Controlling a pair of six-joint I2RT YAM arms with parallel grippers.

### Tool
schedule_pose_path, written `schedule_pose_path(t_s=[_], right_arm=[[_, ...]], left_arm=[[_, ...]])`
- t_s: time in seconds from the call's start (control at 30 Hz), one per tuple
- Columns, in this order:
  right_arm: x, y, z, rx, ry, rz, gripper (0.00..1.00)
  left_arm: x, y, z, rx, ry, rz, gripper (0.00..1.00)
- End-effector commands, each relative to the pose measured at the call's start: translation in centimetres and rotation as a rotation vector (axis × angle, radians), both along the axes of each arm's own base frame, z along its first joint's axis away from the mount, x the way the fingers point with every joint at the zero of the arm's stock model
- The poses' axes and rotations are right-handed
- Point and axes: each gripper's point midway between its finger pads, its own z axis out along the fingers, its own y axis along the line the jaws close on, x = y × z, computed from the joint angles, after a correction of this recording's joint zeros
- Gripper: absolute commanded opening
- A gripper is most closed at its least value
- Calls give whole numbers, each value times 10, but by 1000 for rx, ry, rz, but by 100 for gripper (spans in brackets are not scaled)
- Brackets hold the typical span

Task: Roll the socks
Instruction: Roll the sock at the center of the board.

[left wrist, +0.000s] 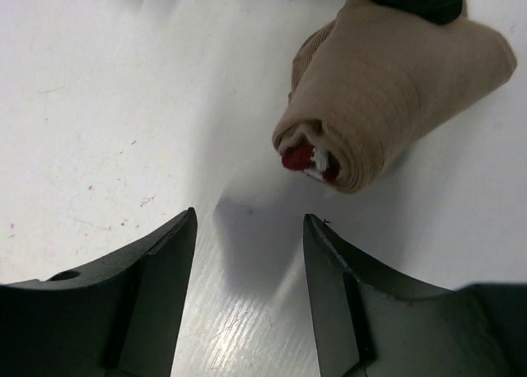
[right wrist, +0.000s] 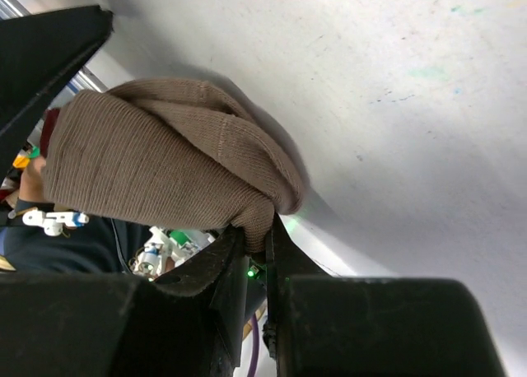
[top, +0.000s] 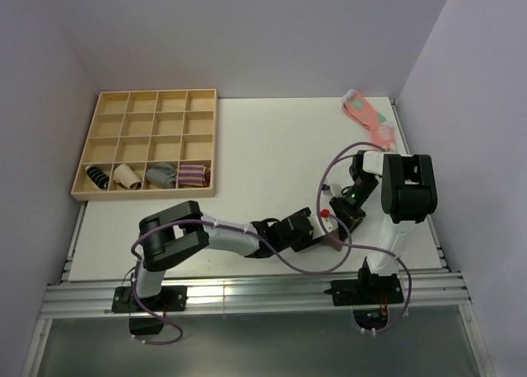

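Observation:
The tan-brown sock [left wrist: 395, 81] lies rolled into a bundle on the white table, its red and white cuff end [left wrist: 309, 159] poking out of the roll's centre. My left gripper [left wrist: 249, 216] stands open just short of the bundle, with only bare table between its fingers. My right gripper [right wrist: 257, 235] is shut on a fold at the edge of the sock [right wrist: 165, 167]. In the top view both grippers meet near the table's front right, the left gripper [top: 317, 237] beside the sock [top: 335, 242] and the right gripper [top: 344, 216] over it.
A wooden compartment tray [top: 140, 194] sits at the back left, with several small sock bundles [top: 161, 175] in its front row. A coral-pink dotted sock [top: 370, 118] lies at the back right corner. The metal rail [top: 247, 293] runs along the near edge.

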Motion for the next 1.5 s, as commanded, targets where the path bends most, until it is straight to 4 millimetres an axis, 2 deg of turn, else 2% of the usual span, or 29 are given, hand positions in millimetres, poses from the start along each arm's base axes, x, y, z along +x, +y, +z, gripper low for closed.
schedule_pose_path(t_s=[0.0,0.37,0.6,0.83,1.47], right_arm=[[22,-14,-18,-70,-85,47,16],[34,-15,-5,-85,-156,51,15],[33,-14,-6,-98,-167,61,14],[32,-11,-5,-95,-167,68,14],[29,-9,-5,-84,-164,78,13]], left_arm=[[1,2,23,1,-76,-10,60],[-19,-7,60,-30,-151,-57,61],[-33,-19,69,-4,-195,-121,65],[-36,-35,81,-18,-242,-165,66],[-42,-71,74,-34,-300,-329,66]])
